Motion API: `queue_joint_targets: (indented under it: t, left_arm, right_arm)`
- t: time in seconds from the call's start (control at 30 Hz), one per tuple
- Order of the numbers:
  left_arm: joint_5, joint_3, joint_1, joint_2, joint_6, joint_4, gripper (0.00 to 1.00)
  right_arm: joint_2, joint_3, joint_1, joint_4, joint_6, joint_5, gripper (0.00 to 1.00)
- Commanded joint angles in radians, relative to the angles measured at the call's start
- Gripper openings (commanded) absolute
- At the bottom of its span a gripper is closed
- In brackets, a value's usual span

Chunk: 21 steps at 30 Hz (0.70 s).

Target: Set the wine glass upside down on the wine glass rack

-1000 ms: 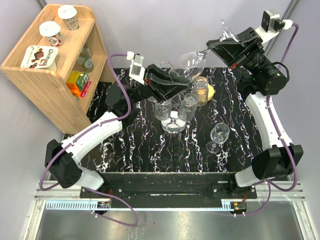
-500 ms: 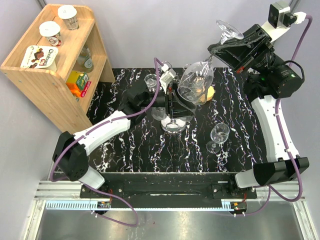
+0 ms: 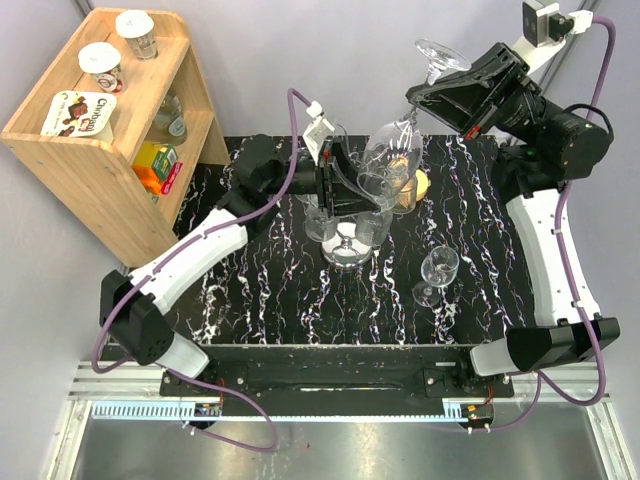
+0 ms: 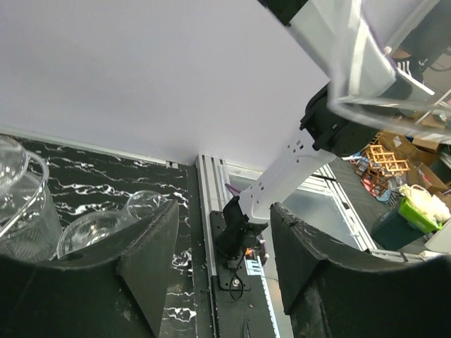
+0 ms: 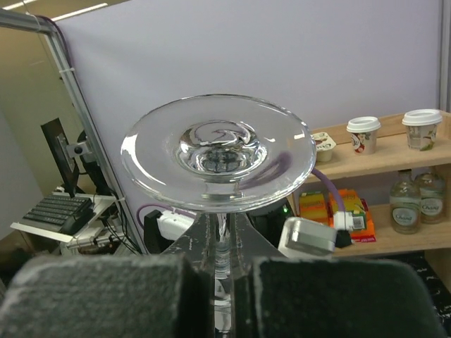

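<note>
My right gripper (image 3: 414, 101) (image 5: 224, 271) is shut on the stem of the wine glass (image 3: 390, 150), held high with its round foot (image 5: 218, 151) (image 3: 440, 57) on top and its bowl hanging down over the wine glass rack. The rack's chrome disc base (image 3: 347, 253) shows mid-table, with clear glasses (image 3: 322, 222) hanging round its post. My left gripper (image 3: 352, 185) (image 4: 222, 271) is open beside the bowl with nothing between its fingers (image 4: 151, 246). The bowl's rim (image 4: 366, 77) shows at the top right of the left wrist view.
An upright wine glass (image 3: 438, 268) stands right of the rack. An amber jar (image 3: 403, 185) and a yellow object (image 3: 421, 183) sit behind it. A wooden shelf (image 3: 60, 135) with cups and bottles stands at the far left.
My left gripper has opened and swung in close beside the rack. My right arm has barely moved, still holding the wine glass foot-up over the rack.
</note>
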Motion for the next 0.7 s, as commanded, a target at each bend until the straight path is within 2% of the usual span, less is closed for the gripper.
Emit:
queue_joint_targets:
  t: [0.0,0.1,0.17,0.27,0.37,0.67]
  left_arm:
    - [0.043,0.124,0.030,-0.071,0.080,-0.104,0.59]
    - [0.083,0.184,0.056,-0.083,0.133,-0.179,0.63]
    - [0.107,0.233,0.068,-0.087,0.182,-0.246,0.68]
    - [0.141,0.299,0.082,-0.084,0.282,-0.383,0.83]
    - [0.172,0.360,0.102,-0.073,0.327,-0.473,0.91]
    - [0.123,0.512,0.114,-0.027,0.275,-0.463,0.99]
  right_arm:
    - [-0.040,0.104,-0.004,-0.154,-0.143,-0.033,0.00]
    - [-0.044,0.152,-0.004,-0.317,-0.267,-0.070,0.00]
    - [-0.044,0.161,-0.004,-0.366,-0.304,-0.079,0.00]
    - [-0.043,0.176,-0.004,-0.392,-0.329,-0.088,0.00]
    - [-0.049,0.193,-0.004,-0.493,-0.418,-0.098,0.00]
    - [-0.077,0.092,-0.002,-0.590,-0.570,-0.102,0.00]
